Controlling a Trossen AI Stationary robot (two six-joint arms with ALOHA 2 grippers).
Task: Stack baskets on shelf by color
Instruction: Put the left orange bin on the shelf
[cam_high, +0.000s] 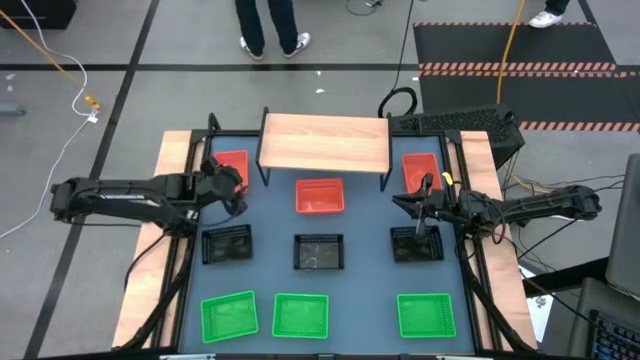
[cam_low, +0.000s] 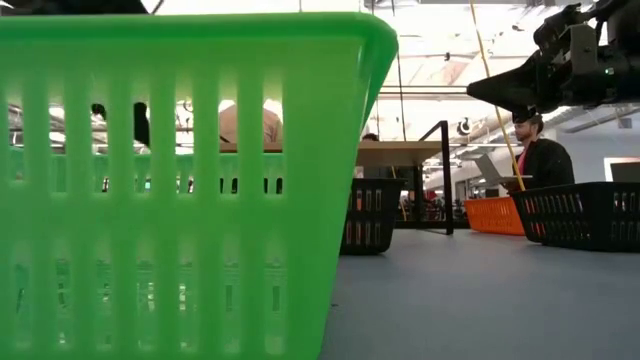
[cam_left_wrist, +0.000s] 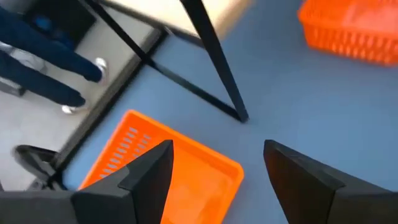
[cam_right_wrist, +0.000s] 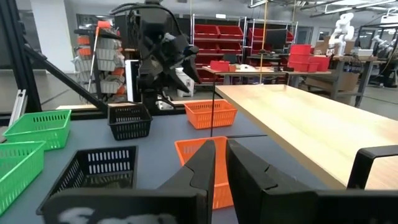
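Baskets are all on the blue table (cam_high: 370, 225), none on the shelf (cam_high: 325, 140), so judge the job as barely begun. Starting at your left: the left gripper (cam_high: 232, 180) hovers with its fingers spread wide near the left red basket (cam_high: 231, 164), which lies just beside the shelf's left legs; in the left wrist view that basket (cam_left_wrist: 168, 180) sits off to the lower left, with only its right part between the open fingers (cam_left_wrist: 146, 180), so a shift to line up looks like the next move, and the left arm is plainly the nearer one. The middle red basket (cam_high: 320, 195) rests in front of the shelf, between both arms. The right gripper (cam_high: 424, 205) has its fingers nearly together, holding nothing, and hangs between the right red basket (cam_high: 421, 168) and the right black basket (cam_high: 416, 245). Three black baskets form the middle row, three green ones the front row; every basket looks empty, though the middle black basket (cam_high: 319, 251) is hard to read.
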